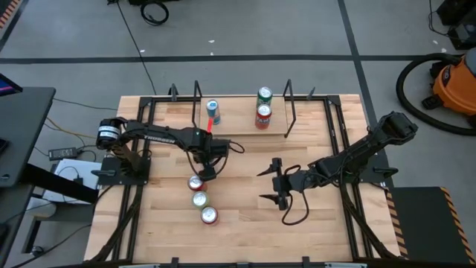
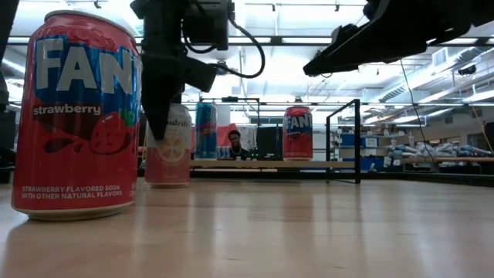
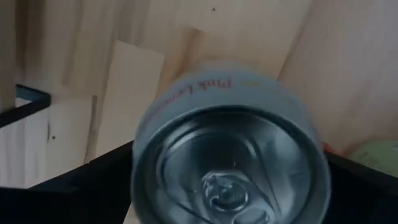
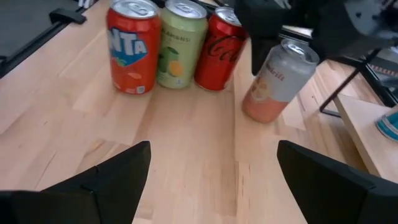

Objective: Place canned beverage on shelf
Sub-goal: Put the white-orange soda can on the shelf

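The pink lemonade can (image 4: pixel 273 84) is straddled, ungripped, by the wide-open left gripper (image 1: pixel 206 172); if closed off-centre, it could be tipped into the neighbouring cola can (image 4: pixel 216 53).

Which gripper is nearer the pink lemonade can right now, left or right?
Left. The left gripper is directly over the pink lemonade can, open fingers flanking its top. The right gripper hovers open well off to the can's side, over bare table.

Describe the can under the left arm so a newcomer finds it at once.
Start at the shelf along the table's far edge, then come toward the table's middle. The pink lemonade can stands below the left end effector, apart from the row of three; it alone is pale pink.
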